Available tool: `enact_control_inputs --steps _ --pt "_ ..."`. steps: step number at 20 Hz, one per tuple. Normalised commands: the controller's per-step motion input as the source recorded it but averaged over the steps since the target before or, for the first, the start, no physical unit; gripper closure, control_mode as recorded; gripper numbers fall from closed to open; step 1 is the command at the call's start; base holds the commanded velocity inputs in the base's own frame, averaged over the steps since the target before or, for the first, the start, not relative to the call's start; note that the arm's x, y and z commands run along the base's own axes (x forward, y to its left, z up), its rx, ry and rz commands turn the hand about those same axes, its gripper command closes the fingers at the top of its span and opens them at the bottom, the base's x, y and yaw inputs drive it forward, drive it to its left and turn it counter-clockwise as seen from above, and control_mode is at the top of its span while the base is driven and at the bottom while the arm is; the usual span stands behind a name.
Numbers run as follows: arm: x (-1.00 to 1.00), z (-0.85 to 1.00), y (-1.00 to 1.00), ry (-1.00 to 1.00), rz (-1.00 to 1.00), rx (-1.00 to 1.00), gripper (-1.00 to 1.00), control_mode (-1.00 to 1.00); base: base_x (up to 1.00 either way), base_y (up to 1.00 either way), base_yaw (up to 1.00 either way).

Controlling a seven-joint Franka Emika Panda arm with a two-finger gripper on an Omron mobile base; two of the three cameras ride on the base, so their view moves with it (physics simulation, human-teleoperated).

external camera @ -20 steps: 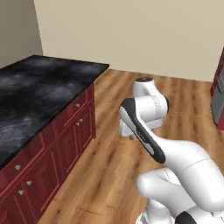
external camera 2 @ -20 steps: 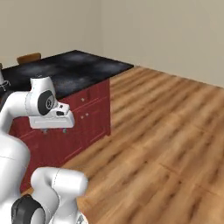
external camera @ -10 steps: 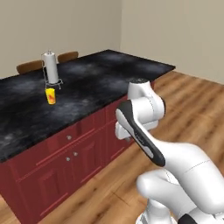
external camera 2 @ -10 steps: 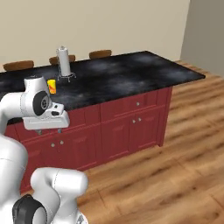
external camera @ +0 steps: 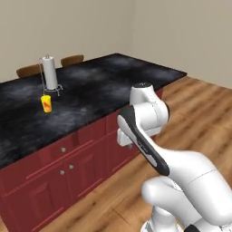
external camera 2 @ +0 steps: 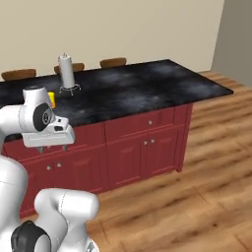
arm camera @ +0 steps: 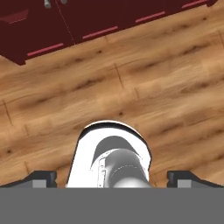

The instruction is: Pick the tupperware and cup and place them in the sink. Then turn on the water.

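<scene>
The yellow cup (external camera: 46, 103) stands on the black island counter (external camera: 113, 79), close in front of a paper towel roll; in the right base view the cup (external camera 2: 51, 98) peeks out beside the arm's wrist. My gripper (external camera 2: 51, 147) hangs folded in front of the red cabinets, pointing down, well short of the cup. In the hand view my gripper (arm camera: 112, 179) is open over the wood floor, with nothing between its fingertips (arm camera: 42, 178). The tupperware, the sink and the water are out of view.
A paper towel roll (external camera: 49, 71) on a wire stand sits at the counter's back. Wooden chairs (external camera 2: 113, 62) stand behind the island. Red cabinet doors and drawers (external camera 2: 147, 142) face me. Wood floor (external camera 2: 197, 197) stretches off to the right.
The whole picture has swung round as the base moved: the island now faces me and the cup and paper towel roll came into view. The arm stays folded with the gripper open.
</scene>
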Motion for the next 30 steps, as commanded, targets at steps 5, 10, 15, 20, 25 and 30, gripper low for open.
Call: enact_control_inputs --steps 5,10,15,20,25,30 --pt "0.0 0.0 0.0 0.0 0.0 0.0 -1.0 1.0 0.89 -0.11 0.04" --pt "0.0 0.0 0.0 0.0 0.0 0.0 -1.0 1.0 0.98 0.56 0.01" --pt "0.0 0.0 0.0 0.0 0.0 0.0 -1.0 1.0 0.94 0.92 0.0" --pt "0.0 0.0 0.0 0.0 0.0 0.0 -1.0 1.0 1.0 0.89 0.02" --pt "0.0 0.0 0.0 0.0 0.0 0.0 -1.0 1.0 1.0 0.35 0.38" --pt "0.0 0.0 0.0 0.0 0.0 0.0 -1.0 1.0 1.0 0.25 0.62"
